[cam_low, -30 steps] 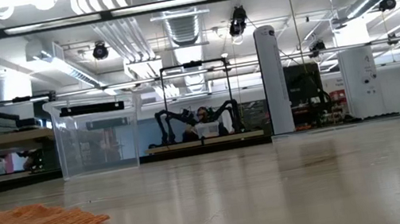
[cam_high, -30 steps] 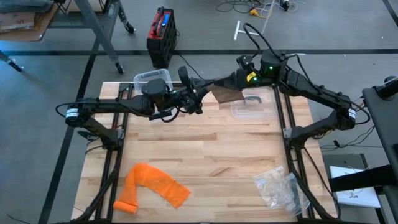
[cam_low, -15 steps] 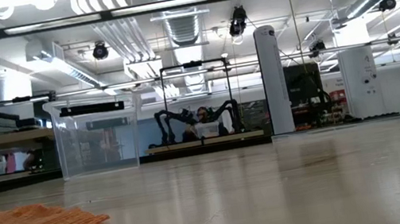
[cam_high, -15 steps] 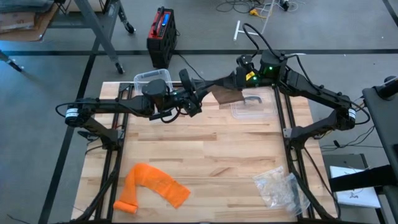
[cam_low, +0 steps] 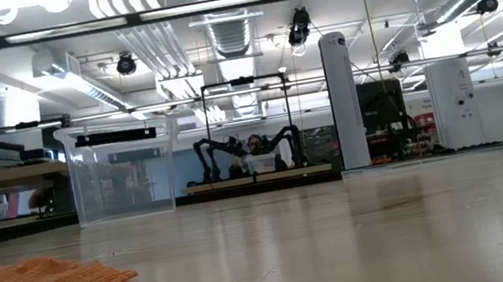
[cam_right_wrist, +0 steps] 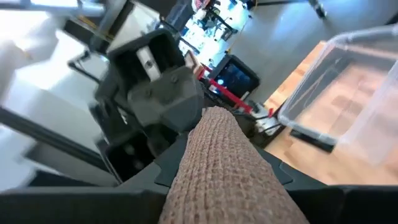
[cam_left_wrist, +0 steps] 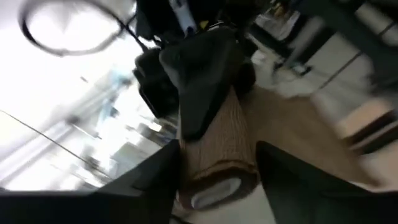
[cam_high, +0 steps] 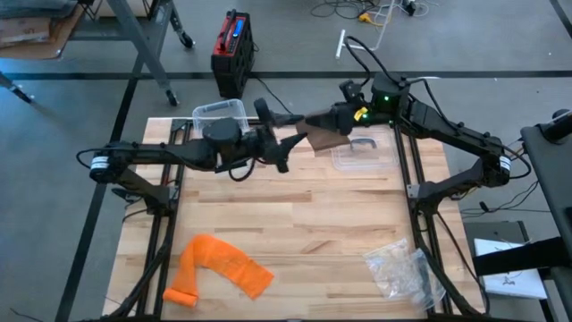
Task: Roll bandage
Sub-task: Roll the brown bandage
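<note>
Above the wooden table (cam_high: 295, 215) both arms meet mid-air, rolling. The right gripper (cam_high: 315, 120) pinches the tan bandage roll (cam_left_wrist: 219, 149); the left gripper (cam_high: 284, 141) stands open around it. Next, I'd guess, it regrips and turns.

Seen from above, the pale wooden tabletop (cam_high: 295, 215) stands on a grey floor (cam_high: 71, 125) crossed by dark lines. Beyond its far edge a red and black box (cam_high: 231, 50) sits on the floor, with loose cables (cam_high: 357, 11) farther off. In the low view, long ceiling lights (cam_low: 210, 6) run across an open hall, silver ducts (cam_low: 223, 24) hang overhead, and a white column (cam_low: 341, 101) rises behind.
</note>
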